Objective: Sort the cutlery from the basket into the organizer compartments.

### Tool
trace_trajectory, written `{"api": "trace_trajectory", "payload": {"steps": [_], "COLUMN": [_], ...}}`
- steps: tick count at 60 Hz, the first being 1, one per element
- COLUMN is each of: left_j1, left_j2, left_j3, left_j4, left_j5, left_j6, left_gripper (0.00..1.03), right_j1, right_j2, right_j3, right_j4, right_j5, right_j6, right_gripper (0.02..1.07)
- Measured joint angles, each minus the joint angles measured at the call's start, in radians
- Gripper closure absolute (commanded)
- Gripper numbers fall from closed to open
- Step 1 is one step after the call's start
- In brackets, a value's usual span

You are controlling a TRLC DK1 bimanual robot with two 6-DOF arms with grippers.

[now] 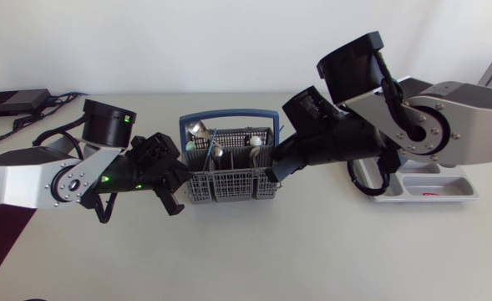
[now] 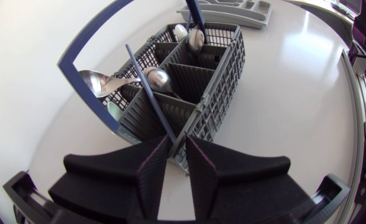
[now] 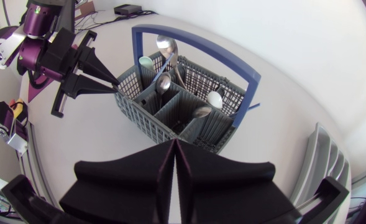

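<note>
- Head view: one grey-and-blue basket (image 1: 229,182) stands mid-table. One organizer (image 1: 436,186) lies well apart at its right, partly hidden by the right arm (image 1: 446,117).
- A small red mark (image 1: 429,195) on the organizer is too small to read.
- The left gripper (image 1: 179,207) is at the basket's near-left corner and the right gripper (image 1: 272,170) is at its right wall.
- Left wrist view: the cutlery is all in the basket (image 2: 223,81). There are three metal spoons (image 2: 158,79), one of them leaning out over the rim.
- Also in the basket are one white piece (image 2: 181,30), one pale green piece (image 2: 114,111) and two thin blue handles (image 2: 138,67).
- One blue handle slants down to the left gripper (image 2: 179,140), which is at the basket's near corner. I cannot tell whether it grips anything.
- The organizer (image 2: 232,14) lies beyond the basket.
- Right wrist view: the right gripper (image 3: 174,144) has its fingers pressed together with nothing between them, just beside the basket (image 3: 170,127).
- The left gripper (image 3: 116,87) meets the basket's far corner.
</note>
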State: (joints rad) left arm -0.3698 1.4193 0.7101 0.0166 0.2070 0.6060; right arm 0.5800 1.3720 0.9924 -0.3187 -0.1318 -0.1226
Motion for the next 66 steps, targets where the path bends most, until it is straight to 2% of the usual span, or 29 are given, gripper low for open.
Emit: {"api": "trace_trajectory", "payload": {"steps": [8,12,32,55,66], "left_j1": [-0.014,-0.02,-0.053,-0.099,-0.127], "left_j2": [-0.018,-0.038,-0.145,-0.184,-0.209], "left_j3": [0.0,0.0,-0.013,-0.016,-0.023], "left_j4": [-0.022,-0.054,-0.107,-0.116,-0.111], "left_j5": [-0.029,-0.035,-0.067,-0.097,-0.112], "left_j6": [-0.001,-0.001,-0.001,-0.001,-0.005], "left_gripper": [0.82,0.82,0.82,0.81,0.81], "right_j1": [-0.007,-0.018,-0.052,-0.051,-0.051], "right_j2": [0.008,0.025,0.15,0.223,0.257], "right_j3": [-0.005,-0.005,0.031,0.063,0.071], "right_j4": [0.031,0.038,0.038,0.118,0.156], "right_j5": [-0.001,-0.003,-0.066,-0.072,-0.037], "right_j6": [0.02,0.037,0.17,0.267,0.318], "right_gripper": [0.7,0.65,0.63,0.63,0.63]}}
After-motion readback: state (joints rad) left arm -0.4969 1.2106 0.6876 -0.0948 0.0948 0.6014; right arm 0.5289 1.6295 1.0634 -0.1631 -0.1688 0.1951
